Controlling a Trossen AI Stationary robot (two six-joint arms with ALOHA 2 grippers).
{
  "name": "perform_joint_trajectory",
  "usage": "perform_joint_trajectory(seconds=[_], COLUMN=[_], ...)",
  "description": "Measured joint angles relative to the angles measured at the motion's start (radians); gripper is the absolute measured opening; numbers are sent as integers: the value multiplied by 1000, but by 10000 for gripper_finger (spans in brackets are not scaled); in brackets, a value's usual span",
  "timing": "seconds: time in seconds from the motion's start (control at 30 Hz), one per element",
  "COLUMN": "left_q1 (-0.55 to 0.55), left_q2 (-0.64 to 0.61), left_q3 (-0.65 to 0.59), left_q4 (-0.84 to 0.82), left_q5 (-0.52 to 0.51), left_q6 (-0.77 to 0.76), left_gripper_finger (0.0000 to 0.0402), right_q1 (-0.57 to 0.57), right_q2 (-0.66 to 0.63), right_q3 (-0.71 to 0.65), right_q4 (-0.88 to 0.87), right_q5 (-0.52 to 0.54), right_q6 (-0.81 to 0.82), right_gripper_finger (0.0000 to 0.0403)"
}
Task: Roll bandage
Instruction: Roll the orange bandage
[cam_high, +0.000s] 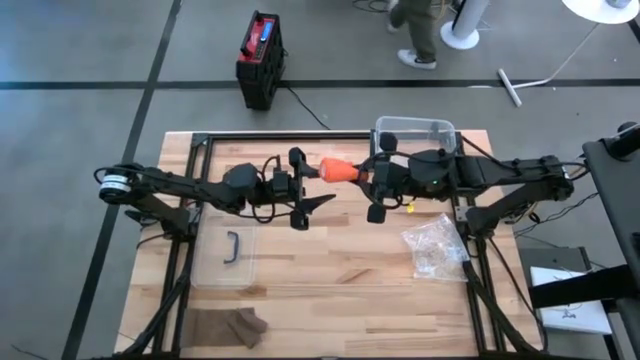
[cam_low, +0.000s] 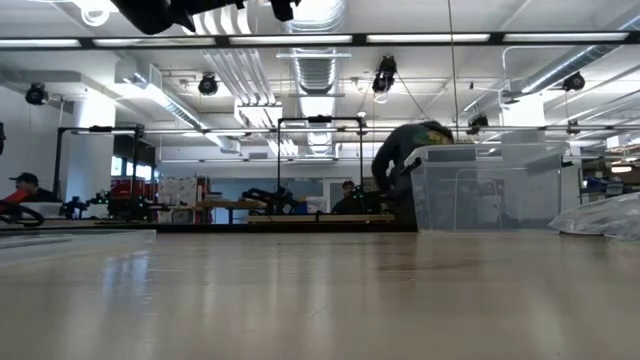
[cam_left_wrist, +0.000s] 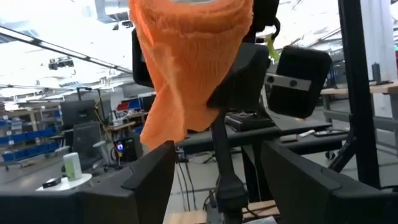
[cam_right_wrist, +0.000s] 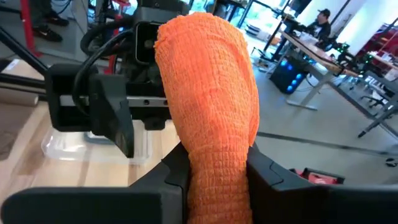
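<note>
We see the orange bandage (cam_high: 339, 170) held mid-air above the bench (cam_high: 330, 290), btwn both arms. Right hand (cam_right_wrist: 214, 168) is clamped on it. Left hand (cam_left_wrist: 214, 168) sits just beside it, fingers apart, not gripping.

The orange bandage (cam_left_wrist: 186, 68) runs off the top edge of the left wrist view, so its upper end cannot be seen. In the right wrist view its lower end is hidden between that arm's fingers (cam_right_wrist: 168, 180). In the low view only one arm shows, cut off at the top edge, with part of its gripper in view.
</note>
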Motion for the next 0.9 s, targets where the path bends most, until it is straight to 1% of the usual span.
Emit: perform_joint_trajectory(seconds=[0.13,0.27,0.43,0.53,0.6,0.67,0.73,0.83,0.87,0.9], left_q1=[2,2,2,2,4,4,5,5,5,5], left_q2=[0,0,0,0,0,0,0,0,0,0], left_q3=[6,14,22,39,52,64,71,73,72,71], left_q4=[8,13,16,20,11,-4,-25,-43,-43,-43], left_q5=[-35,-33,-21,-37,-39,-39,-40,-57,-59,-61], left_q6=[-1,-8,-13,-25,-31,-38,-40,-40,-42,-42], left_gripper_finger=[233,228,214,199,178,148,106,29,16,11], right_q1=[1,2,2,2,2,2,2,2,2,2], right_q2=[1,5,6,6,6,6,6,6,6,6], right_q3=[0,0,0,0,0,0,0,0,0,0], right_q4=[-2,0,1,0,0,2,1,-1,0,1], right_q5=[-7,-29,-29,-30,-30,-29,-28,-20,-16,-9], right_q6=[7,11,11,11,10,9,9,13,15,14], right_gripper_finger=[74,71,77,76,73,72,74,83,85,86])
